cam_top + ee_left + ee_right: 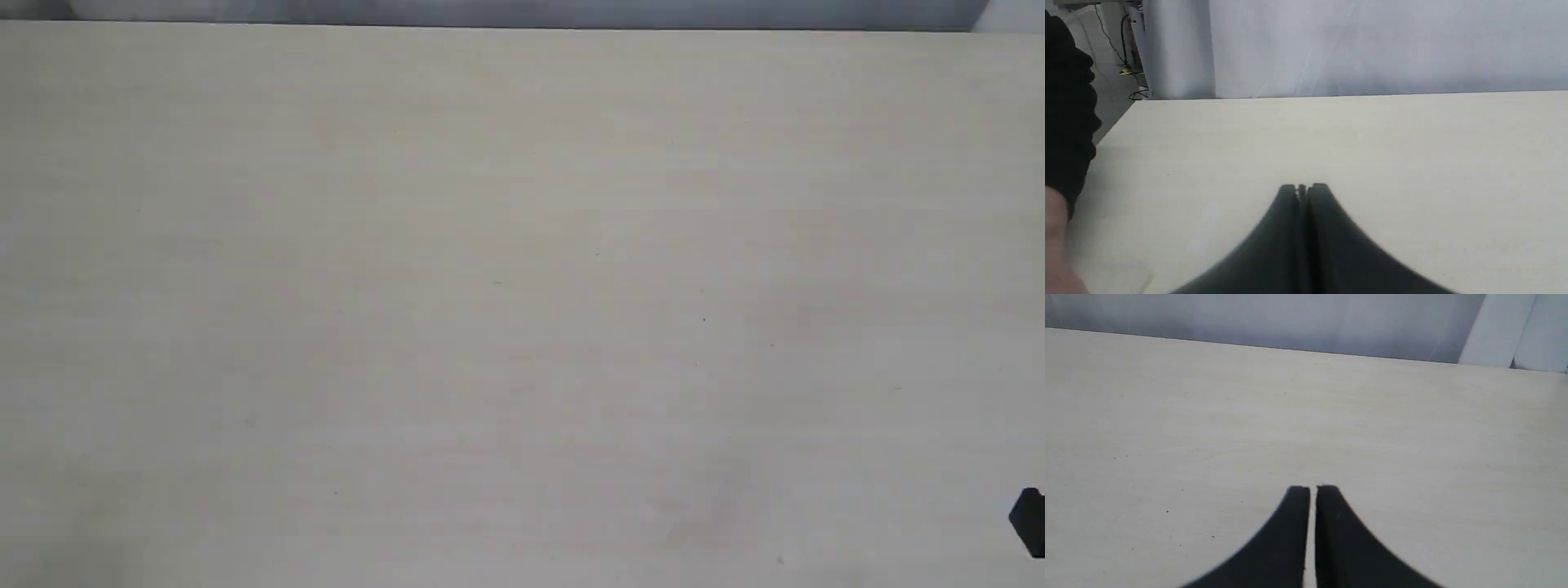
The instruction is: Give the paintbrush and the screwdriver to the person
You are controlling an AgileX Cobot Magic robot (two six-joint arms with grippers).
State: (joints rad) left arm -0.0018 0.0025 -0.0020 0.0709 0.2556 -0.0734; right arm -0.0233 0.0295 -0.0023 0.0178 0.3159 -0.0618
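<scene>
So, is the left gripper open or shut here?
Shut. In the left wrist view the left gripper has its fingertips pressed together with no visible gap, and no tool shows between them, above the table.

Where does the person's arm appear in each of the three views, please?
Exterior view: not in it.
Left wrist view: the person's arm, dark sleeve and bare skin, at the table's side edge, apart from the left hand.
Right wrist view: not in it.
Shared landmark: the table's far edge against the grey backdrop.
</scene>
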